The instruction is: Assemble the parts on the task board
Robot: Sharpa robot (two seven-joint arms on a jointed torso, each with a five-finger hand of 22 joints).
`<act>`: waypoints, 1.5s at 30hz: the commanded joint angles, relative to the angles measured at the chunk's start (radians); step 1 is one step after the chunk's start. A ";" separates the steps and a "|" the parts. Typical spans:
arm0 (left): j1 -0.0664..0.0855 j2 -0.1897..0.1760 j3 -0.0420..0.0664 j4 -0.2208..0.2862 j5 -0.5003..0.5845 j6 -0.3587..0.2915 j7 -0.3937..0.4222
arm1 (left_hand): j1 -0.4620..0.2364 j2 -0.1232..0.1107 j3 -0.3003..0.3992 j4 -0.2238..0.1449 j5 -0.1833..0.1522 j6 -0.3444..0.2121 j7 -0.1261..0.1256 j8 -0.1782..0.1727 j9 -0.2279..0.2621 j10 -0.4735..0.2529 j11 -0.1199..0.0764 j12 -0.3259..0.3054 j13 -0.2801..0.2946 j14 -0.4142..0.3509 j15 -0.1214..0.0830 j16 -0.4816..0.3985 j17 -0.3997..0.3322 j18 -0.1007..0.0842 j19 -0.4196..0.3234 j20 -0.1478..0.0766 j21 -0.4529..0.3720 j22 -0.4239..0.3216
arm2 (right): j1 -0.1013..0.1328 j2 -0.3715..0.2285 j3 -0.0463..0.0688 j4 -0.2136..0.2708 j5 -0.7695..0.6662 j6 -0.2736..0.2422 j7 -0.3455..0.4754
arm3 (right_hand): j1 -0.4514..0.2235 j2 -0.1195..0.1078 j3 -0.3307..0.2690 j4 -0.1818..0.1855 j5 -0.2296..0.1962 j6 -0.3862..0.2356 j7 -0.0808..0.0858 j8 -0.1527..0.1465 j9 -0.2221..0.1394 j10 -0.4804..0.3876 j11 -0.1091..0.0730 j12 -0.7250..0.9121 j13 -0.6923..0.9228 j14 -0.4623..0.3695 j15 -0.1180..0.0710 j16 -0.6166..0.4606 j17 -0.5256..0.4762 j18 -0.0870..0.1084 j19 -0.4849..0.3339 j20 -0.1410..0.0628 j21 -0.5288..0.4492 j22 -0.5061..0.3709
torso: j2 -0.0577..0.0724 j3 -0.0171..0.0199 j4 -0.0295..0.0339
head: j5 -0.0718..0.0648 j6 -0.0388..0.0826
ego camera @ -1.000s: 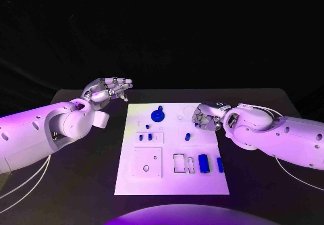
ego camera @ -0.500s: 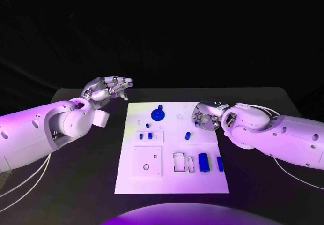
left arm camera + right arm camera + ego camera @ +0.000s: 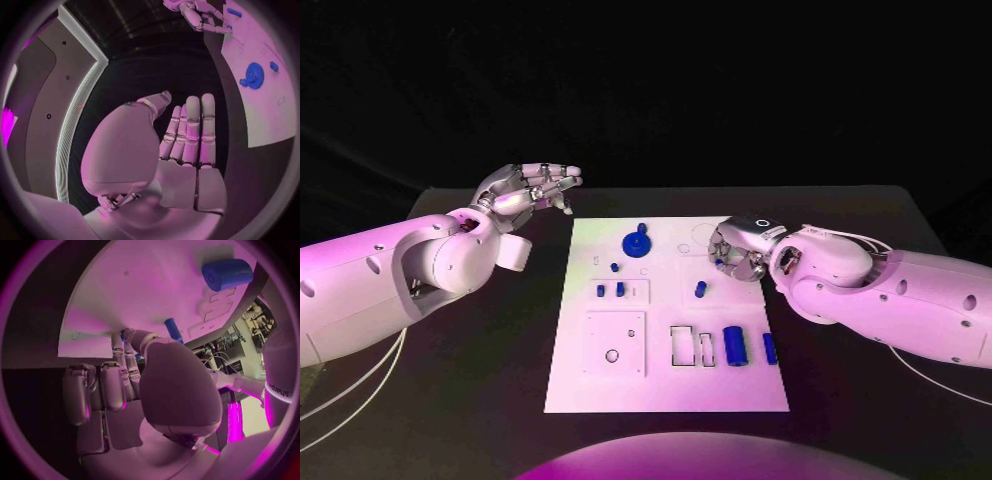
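The board (image 3: 668,380) lies flat in the middle of the black counter (image 3: 488,400), between the two arms.

Left hand (image 3: 528,190): raised beyond the board's far left corner, clear of the board. In the left wrist view its fingers (image 3: 190,130) are extended side by side with the thumb set apart. They hold nothing.

Right hand (image 3: 740,250): positioned over the far right part of the board. Its fingers (image 3: 128,357) are bent in toward the board surface. A small blue piece (image 3: 130,335) shows at the fingertips in the right wrist view; whether the fingers pinch it or only touch it cannot be told.

Parts relative to the fingers:
- Blue peg (image 3: 174,330): lies on the board just beside the right fingertips.
- Blue cylinder (image 3: 227,274): on the board well nearer the robot than the right fingertips; in the head view it lies near the board's right edge (image 3: 734,347), with a slimmer blue bar (image 3: 770,350) just beside it.
- Blue gear (image 3: 636,244): on the far middle of the board, between the two hands, apart from both sets of fingers.
- Two short blue pins (image 3: 610,290): set in a recess on the board's left half, nearer the robot than the left fingers.
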 commanded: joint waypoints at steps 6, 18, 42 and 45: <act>0.001 -0.001 0.001 0.004 -0.006 0.010 0.001 | 0.006 0.002 0.002 -0.008 0.000 0.003 0.001 0.005 0.001 0.003 -0.002 0.004 0.000 -0.006 -0.004 -0.007 -0.002 0.006 0.007 0.001 -0.007 -0.002 | -0.007 -0.007 -0.005 0.019 -0.032 -0.041 -0.032 | -0.018 0.000 0.050 -0.057 0.001 -0.007 -0.003 0.009 0.009 0.042 -0.031 -0.007 0.034 0.038 -0.010 0.006 -0.002 -0.014 0.031 -0.008 0.008 0.188 | 0.000 -0.0002 -0.0009 | -0.001 0.002; 0.001 -0.001 0.001 0.002 -0.006 0.013 -0.003 | 0.006 0.001 0.001 -0.009 0.000 0.002 0.002 0.004 0.001 -0.001 -0.001 0.002 -0.001 -0.007 -0.003 -0.009 -0.002 0.006 0.007 0.001 -0.009 -0.003 | 0.012 -0.035 0.001 0.057 -0.008 -0.057 -0.038 | -0.028 0.000 0.054 -0.063 0.001 -0.006 -0.003 0.012 0.014 0.045 -0.032 -0.008 0.037 0.038 -0.010 0.007 -0.002 -0.014 0.031 -0.008 0.009 0.189 | 0.000 -0.0003 -0.0005 | -0.001 0.002; 0.001 0.013 0.001 0.004 -0.006 0.019 -0.002 | 0.006 -0.001 -0.001 -0.012 0.001 -0.003 0.004 0.003 0.001 -0.009 0.001 -0.001 -0.002 -0.009 -0.002 -0.011 -0.004 0.006 0.007 0.001 -0.012 -0.005 | 0.009 0.022 0.009 0.253 0.038 -0.140 0.024 | -0.036 0.001 0.062 -0.073 0.001 -0.009 -0.003 0.014 0.019 0.044 -0.032 -0.012 0.040 0.038 -0.011 0.008 -0.003 -0.013 0.030 -0.008 0.007 0.188 | -0.001 -0.0007 -0.0011 | 0.048 -0.005; 0.001 0.019 0.001 0.005 -0.006 0.019 -0.002 | 0.006 -0.001 -0.001 -0.012 0.001 -0.003 0.004 0.003 0.001 -0.009 0.001 -0.001 -0.002 -0.010 -0.002 -0.011 -0.004 0.005 0.007 0.001 -0.013 -0.005 | -0.002 0.050 0.008 0.251 0.035 -0.138 0.030 | -0.037 0.001 0.063 -0.074 0.001 -0.010 -0.003 0.013 0.020 0.043 -0.032 -0.013 0.040 0.038 -0.011 0.009 -0.002 -0.013 0.030 -0.008 0.007 0.188 | -0.001 -0.0020 0.0001 | 0.060 -0.009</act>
